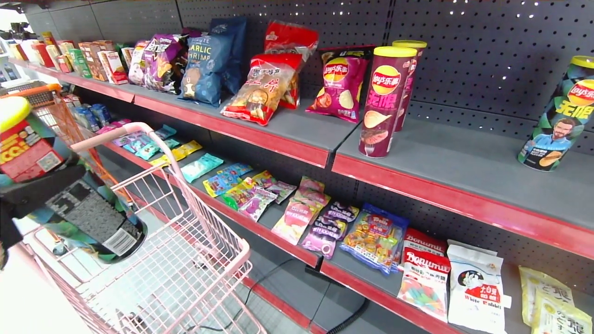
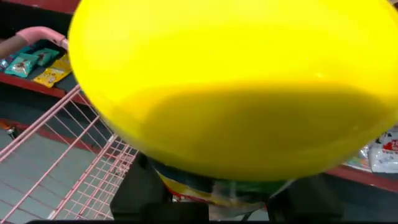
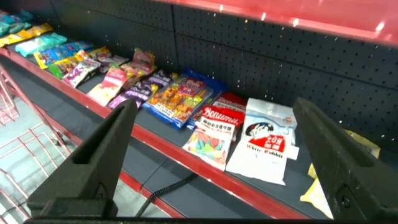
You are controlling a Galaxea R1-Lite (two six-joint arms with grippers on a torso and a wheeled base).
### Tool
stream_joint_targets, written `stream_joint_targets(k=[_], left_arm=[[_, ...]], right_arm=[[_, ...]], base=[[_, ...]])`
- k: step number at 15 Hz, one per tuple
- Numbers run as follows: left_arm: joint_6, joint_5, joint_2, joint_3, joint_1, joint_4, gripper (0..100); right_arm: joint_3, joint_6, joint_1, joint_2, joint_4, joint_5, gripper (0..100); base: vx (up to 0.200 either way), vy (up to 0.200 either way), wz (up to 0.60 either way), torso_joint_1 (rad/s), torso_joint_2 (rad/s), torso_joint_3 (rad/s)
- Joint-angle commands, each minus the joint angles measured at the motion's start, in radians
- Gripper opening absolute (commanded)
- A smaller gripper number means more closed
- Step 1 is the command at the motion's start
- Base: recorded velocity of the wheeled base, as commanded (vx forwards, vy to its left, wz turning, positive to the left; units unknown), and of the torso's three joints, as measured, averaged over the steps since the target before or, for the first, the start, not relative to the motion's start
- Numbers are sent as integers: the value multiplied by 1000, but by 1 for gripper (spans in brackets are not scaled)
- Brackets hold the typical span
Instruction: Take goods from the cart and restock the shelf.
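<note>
Left claw [image 1: 51,185] pinched green chip can [image 1: 100,220] around midbody, above pink cart [image 1: 232,260]. Can's long axis tilted: yellow lid [image 2: 236,81] up toward robot, base down toward cart basket. Bare stretch of upper shelf [image 1: 464,153], between purple cans [image 1: 383,102] and matching green can [image 1: 557,116], lay forward and well right of claw. Right claw [image 3: 214,162] spread, empty, facing lower shelf [image 3: 161,151]; probably nearer that gap, but load sat in left.

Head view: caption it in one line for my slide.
The left gripper holds a yellow-lidded chip can above the pink cart, beside stocked snack shelves.
</note>
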Motion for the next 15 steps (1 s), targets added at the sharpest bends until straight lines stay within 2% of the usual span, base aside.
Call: stream_joint_targets(k=[1, 3, 7, 9, 15], left_arm=[[2, 4, -121, 29, 0, 10, 0], [5, 17, -155, 49, 0, 10, 0], [5, 111, -232, 111, 0, 10, 0], [5, 180, -275, 172, 0, 10, 0], [7, 198, -307, 196, 0, 11, 0]], right_arm=[[0, 0, 0, 1, 0, 0, 100], [0, 0, 0, 1, 0, 0, 100], [0, 1, 0, 1, 0, -1, 100], [0, 1, 0, 1, 0, -1, 100], [0, 3, 0, 1, 0, 0, 100]], base=[[0, 0, 0, 183, -476, -295], [0, 0, 0, 212, -542, -327], [0, 0, 0, 237, -592, -349], [0, 0, 0, 198, -471, -271], [0, 0, 0, 167, -383, -221]])
